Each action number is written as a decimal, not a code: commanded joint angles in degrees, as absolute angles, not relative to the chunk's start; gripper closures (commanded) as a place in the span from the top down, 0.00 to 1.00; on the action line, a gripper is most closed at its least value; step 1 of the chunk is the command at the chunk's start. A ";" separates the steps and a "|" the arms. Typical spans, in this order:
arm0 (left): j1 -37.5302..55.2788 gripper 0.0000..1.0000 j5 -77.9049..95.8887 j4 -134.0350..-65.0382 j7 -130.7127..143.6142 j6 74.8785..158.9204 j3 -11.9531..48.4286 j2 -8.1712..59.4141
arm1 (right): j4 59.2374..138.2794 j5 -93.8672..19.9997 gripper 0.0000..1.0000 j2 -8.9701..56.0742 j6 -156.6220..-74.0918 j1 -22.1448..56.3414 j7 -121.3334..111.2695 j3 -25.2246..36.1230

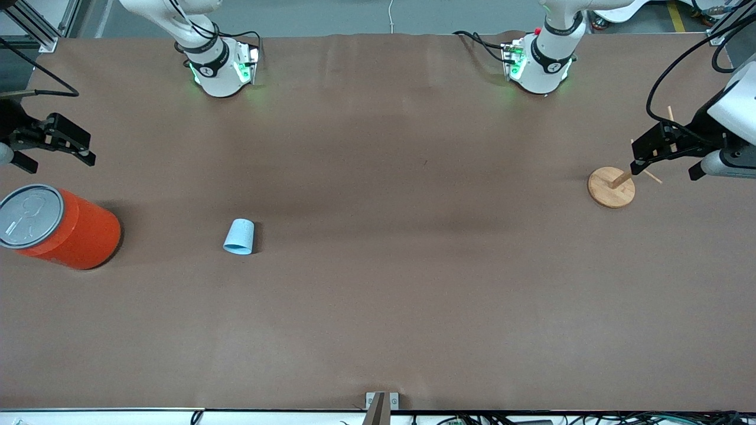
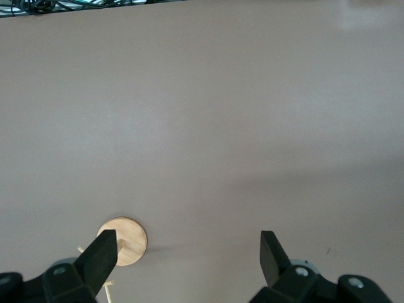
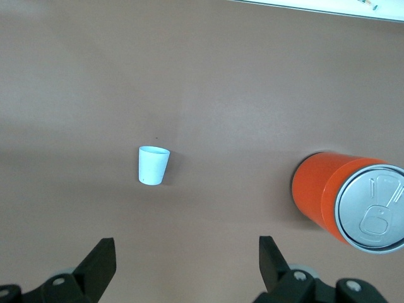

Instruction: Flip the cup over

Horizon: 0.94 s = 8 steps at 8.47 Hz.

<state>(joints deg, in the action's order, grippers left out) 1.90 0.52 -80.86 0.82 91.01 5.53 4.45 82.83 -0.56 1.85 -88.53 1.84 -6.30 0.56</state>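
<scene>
The cup [image 1: 238, 236] sits on the brown table [image 1: 378, 307], lying on its side, with bare surface all around it. Taking the cup as the dial's centre in the front view, the orange can [image 1: 71, 233] with its grey pull-tab lid stands at about 9 o'clock, well apart, close to the table's edge at the right arm's end. The right gripper [image 1: 56, 144], fingers apart and empty, hangs over the table at roughly 10 o'clock. The left gripper [image 1: 652, 154], also spread and empty, hovers over a round wooden stand [image 1: 611, 188] with a peg, at the other end. The right wrist view shows the lid's tab [image 3: 374, 218] clearly. No readable writing shows anywhere.
</scene>
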 commanded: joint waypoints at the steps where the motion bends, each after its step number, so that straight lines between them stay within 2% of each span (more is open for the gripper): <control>1: 1.76 1.00 -0.09 -79.80 0.00 90.53 5.71 4.05 | 81.83 -1.14 1.00 2.20 -87.80 2.02 -6.68 0.97; 8: 1.85 1.00 -0.44 -79.80 0.18 90.62 5.71 4.48 | 82.09 -0.44 1.00 2.90 -87.80 1.93 -6.86 1.05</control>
